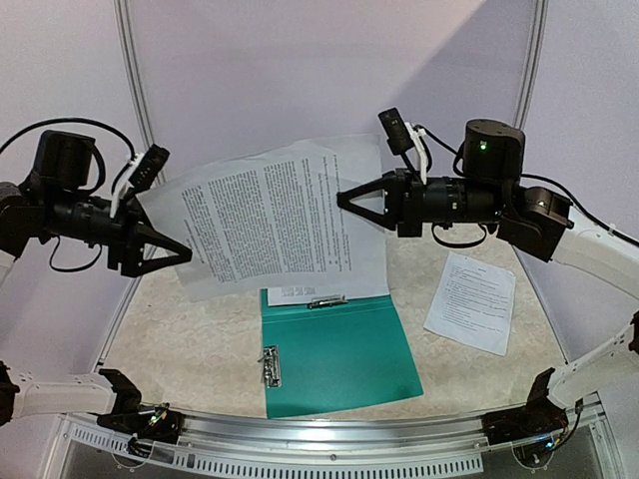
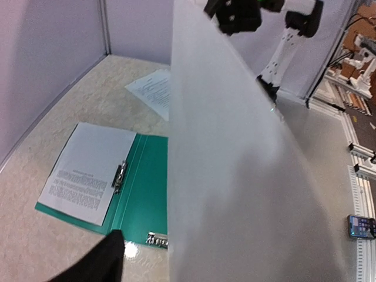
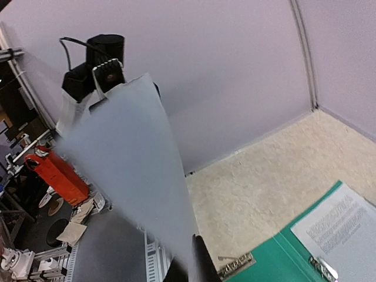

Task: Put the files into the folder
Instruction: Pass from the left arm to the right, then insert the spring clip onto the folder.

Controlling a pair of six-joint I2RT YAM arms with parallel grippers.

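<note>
The folder [image 1: 339, 359] lies open and flat on the counter [image 1: 200, 339], teal inside up. A metal clip [image 1: 271, 366] sits at its left edge. On the folder's far half lies a filed sheet [image 1: 290, 292], print up, held under a second clip [image 1: 327, 300].

Above the folder's far side, a printed sheet [image 1: 270, 215] hangs in the air, spread between the two arms and clear of the folder. The right claw [image 1: 344, 198] is closed tight on this sheet's right edge. In the right wrist view its fingers [image 3: 197, 264] meet on the paper. The left claw [image 1: 185, 254] is at the sheet's left edge with its jaws apart. In the left wrist view the one finger [image 2: 100, 258] that shows stands clear of the paper, so it has no hold.

A spare sheet [image 1: 471, 299] lies flat on the counter to the right of the folder, apart from it.
</note>
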